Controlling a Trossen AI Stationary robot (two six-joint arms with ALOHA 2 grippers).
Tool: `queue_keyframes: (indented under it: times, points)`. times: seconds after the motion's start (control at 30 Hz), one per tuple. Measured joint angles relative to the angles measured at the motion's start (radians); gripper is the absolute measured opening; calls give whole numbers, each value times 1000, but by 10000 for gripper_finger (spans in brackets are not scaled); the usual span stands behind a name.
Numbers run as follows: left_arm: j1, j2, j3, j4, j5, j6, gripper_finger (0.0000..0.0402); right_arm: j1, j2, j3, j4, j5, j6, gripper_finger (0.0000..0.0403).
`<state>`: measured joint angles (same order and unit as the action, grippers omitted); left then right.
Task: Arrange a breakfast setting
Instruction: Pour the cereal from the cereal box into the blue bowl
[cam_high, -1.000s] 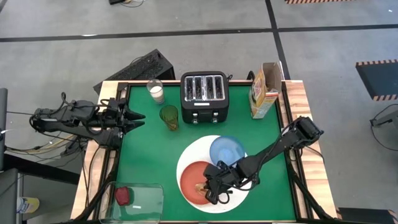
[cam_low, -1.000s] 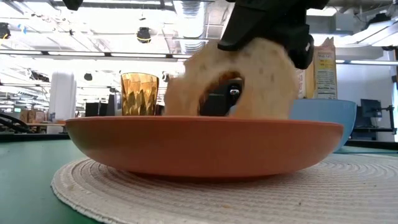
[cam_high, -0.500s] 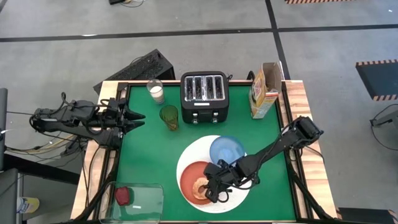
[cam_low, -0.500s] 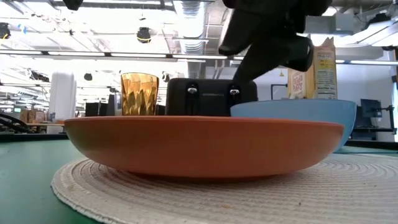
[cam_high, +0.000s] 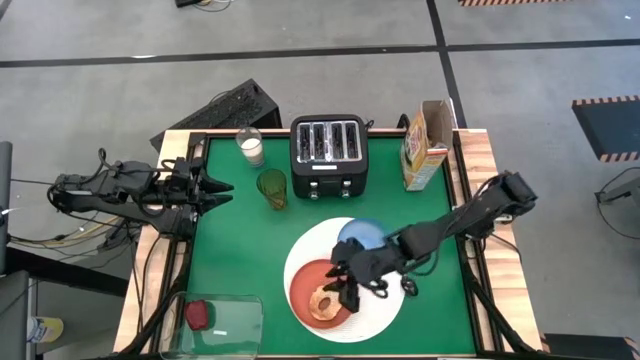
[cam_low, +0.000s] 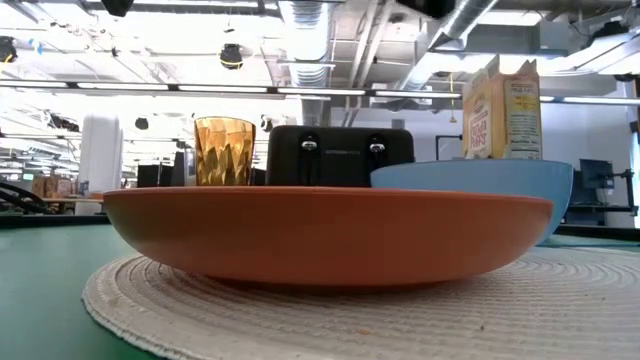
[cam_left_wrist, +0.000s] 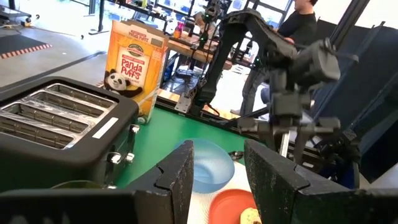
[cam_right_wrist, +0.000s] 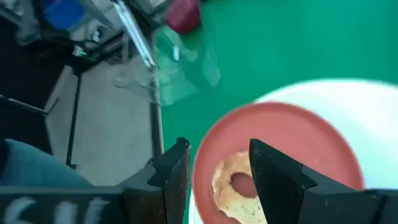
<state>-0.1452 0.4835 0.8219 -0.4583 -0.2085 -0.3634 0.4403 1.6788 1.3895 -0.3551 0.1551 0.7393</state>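
right gripper (cam_high: 343, 291): held above bagel (cam_high: 325, 301), jaws parted, empty | bagel: laid flat on orange-red plate (cam_high: 303, 283) | left gripper (cam_high: 222, 192): parked at table edge, jaws parted

- One large white round woven placemat.
- One orange-red plate (cam_high: 303, 285) on it.
- One blue bowl (cam_high: 362, 235).
- One bagel (cam_high: 325, 302), and it's lying in the orange-red plate.
- One black toaster (cam_high: 328, 155) with four slots.
- Two glasses: one of milk (cam_high: 250, 147), one amber-green tumbler (cam_high: 272, 188).
- One cereal box (cam_high: 425, 146).
- One clear container (cam_high: 222, 324) with one dark red food piece (cam_high: 197, 314) inside.
- Two robot arms.
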Motion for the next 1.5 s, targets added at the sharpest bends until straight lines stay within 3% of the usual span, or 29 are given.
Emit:
queue_keyframes:
  times: [0.17, 0.33, 0.53, 0.7, 0.93, 1.17, 1.33, 1.5]
  points:
    - [0, 0, 0, 0, 0, 0, 128, -26, -92, -1, -106, 17, -65, 186]
    - [0, 0, 0, 0, -8, 1, 128, -53, -183, -2, -149, 155, -71, 186]
    - [0, 0, 0, 0, -43, 4, 128, -106, -268, -3, -173, 163, -133, 186]
    - [0, 0, 0, 0, -48, 37, 128, -120, -362, -2, -177, 171, -289, 186]
    - [1, 0, 0, 1, -143, 52, 128, -170, -487, -2, -315, 290, -371, 186]
    - [0, -4, -1, -104, -64, 141, 128, -222, -590, -2, -517, 299, -314, 186]
    - [1, -47, -74, -97, -77, 138, 128, -228, -663, -2, -535, 303, -324, 186]
    - [1, -165, -271, 76, -85, 137, 128, -229, -730, -2, -564, 345, -322, 186]
